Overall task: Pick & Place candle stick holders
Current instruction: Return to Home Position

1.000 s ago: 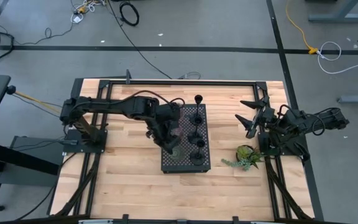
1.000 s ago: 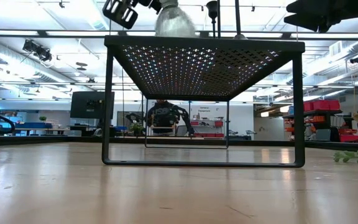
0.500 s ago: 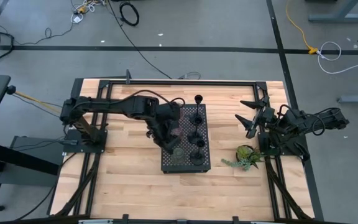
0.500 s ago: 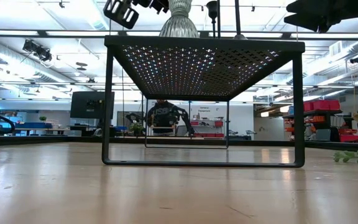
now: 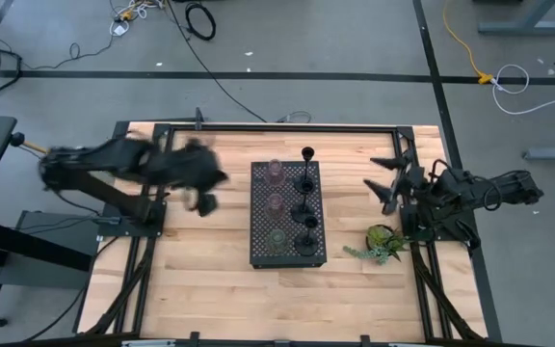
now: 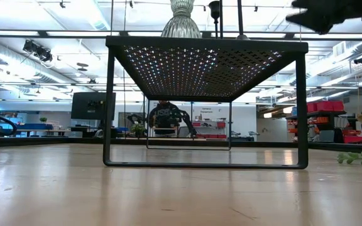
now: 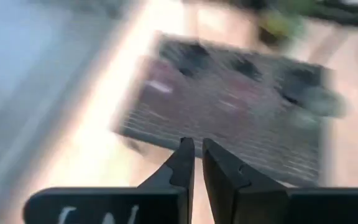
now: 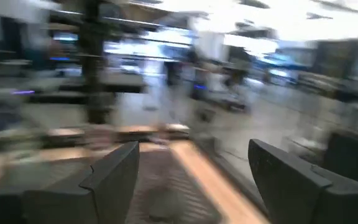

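Now we see the big black perforated rectangular tray (image 5: 261, 253) at the middle of the wooden table (image 5: 210, 280), its long axis running 12 to 6 o'clock. Along its 9 o'clock side stand two pinkish round glass cups (image 5: 276, 171) and, nearest 6 o'clock, a green round glass cup (image 5: 276, 235), mouths up. Along the 3 o'clock side stand the small black knob-topped holders (image 5: 304, 214), stems upright. The left gripper (image 5: 204, 198) hangs over bare table at 9 o'clock of the tray, facing it, its fingers (image 7: 182, 163) nearly together and empty. The right gripper (image 5: 382, 183) waits at the 3 o'clock edge, aimed toward 9 o'clock, fingers (image 8: 114, 171) spread wide, a small green plant sprig (image 5: 382, 243) just beside it.
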Controlling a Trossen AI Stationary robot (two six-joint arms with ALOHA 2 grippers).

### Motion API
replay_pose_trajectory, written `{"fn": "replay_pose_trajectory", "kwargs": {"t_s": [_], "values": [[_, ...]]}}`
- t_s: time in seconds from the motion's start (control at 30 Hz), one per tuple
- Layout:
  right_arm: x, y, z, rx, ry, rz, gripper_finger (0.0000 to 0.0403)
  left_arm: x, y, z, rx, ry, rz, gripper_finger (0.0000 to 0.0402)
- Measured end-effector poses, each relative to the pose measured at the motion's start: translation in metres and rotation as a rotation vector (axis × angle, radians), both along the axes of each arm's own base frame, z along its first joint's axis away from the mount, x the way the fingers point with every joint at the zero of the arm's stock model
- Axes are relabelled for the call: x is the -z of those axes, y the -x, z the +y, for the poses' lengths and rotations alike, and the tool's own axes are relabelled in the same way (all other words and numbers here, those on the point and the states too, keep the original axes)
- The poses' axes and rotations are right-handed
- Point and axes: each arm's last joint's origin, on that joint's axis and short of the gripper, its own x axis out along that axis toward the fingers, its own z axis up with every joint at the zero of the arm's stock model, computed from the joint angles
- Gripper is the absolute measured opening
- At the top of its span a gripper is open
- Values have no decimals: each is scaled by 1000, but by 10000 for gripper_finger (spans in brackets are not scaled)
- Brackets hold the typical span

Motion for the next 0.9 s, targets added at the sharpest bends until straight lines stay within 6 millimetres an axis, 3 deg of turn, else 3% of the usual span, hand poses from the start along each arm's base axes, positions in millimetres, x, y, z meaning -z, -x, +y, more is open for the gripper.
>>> {"fn": "replay_pose_trajectory", "kwargs": {"t_s": [0.07,0.13,0.2,0.3,0.47,0.6,0.8,0.9], "values": [[3,2,-5,72,-17,27,299,0,28,0,-82,-153,-72,30],[8,2,-7,40,-38,61,299,13,58,-1,-83,-209,-99,28],[14,0,-10,31,-48,84,299,35,82,-1,-66,-209,-130,28],[23,-1,-15,38,-93,86,299,83,106,0,-70,-170,-209,28],[61,-8,-21,34,-178,102,299,165,122,1,-23,-182,-318,28],[83,-11,-24,63,-191,17,299,208,124,2,-29,-178,-381,28],[97,-10,-25,65,-151,-57,299,218,118,-1,-32,-99,-527,28],[99,-11,-24,49,-201,-55,299,226,116,-1,1,-172,-508,28]]}}
